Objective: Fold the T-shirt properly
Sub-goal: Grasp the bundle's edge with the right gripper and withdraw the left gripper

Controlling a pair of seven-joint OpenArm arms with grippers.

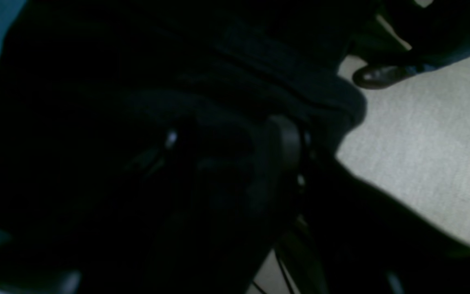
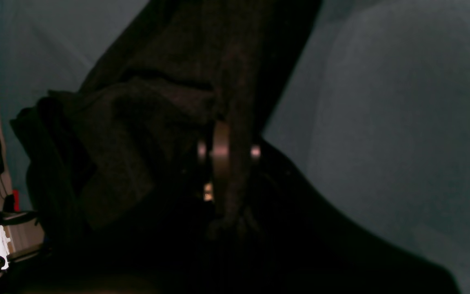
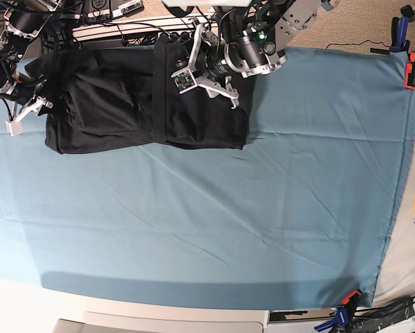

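Both pincers grip the T-shirt (image 3: 145, 104) edges

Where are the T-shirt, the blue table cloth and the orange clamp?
T-shirt (image 3: 124, 111): base view, flat black middle panel.
Blue table cloth (image 3: 214, 222): base view, bare centre.
Orange clamp (image 3: 411, 71): base view, body, at the cloth's corner.

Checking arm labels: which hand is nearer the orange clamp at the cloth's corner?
Left. The left hand sits over the end of the T-shirt nearer the orange clamp; the right hand is at the shirt's opposite end, farther away.
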